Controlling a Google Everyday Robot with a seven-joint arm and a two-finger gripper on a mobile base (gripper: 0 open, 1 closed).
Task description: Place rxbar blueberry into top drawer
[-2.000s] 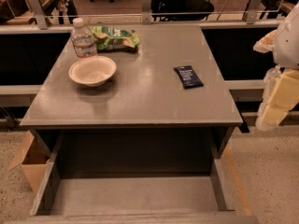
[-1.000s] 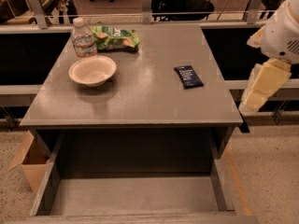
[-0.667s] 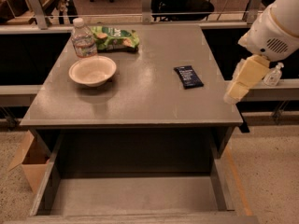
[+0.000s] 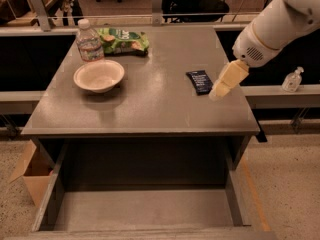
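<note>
– Gripper (image 4: 219, 90) first. Where is it?
– It hangs at the end of the 1 white arm (image 4: 275, 26), low over the right side of the grey desk (image 4: 150, 106). Its tip is just beside the right edge of the rxbar blueberry (image 4: 200, 81).
– Is it holding the bar?
– No, the bar lies flat on the desk. I cannot tell if the gripper is squeezed tight or let go. I cannot tell if it touches the bar, either.
– Where is the top drawer (image 4: 142, 209)?
– It is pulled out under the front edge of the desk, well apart from the bar. Its grey floor and low side walls show.
– What else is on the desk?
– 1 pale bowl (image 4: 98, 75) sits on the left side. 1 water bottle (image 4: 88, 41) stands just behind it. 1 green chip bag (image 4: 123, 40) lies next to the water bottle, at the back.
– And off the desk?
– 1 small clear bottle (image 4: 292, 79) stands on a ledge to the right. 1 cardboard box (image 4: 30, 176) sits on the floor by the drawer's left side.
</note>
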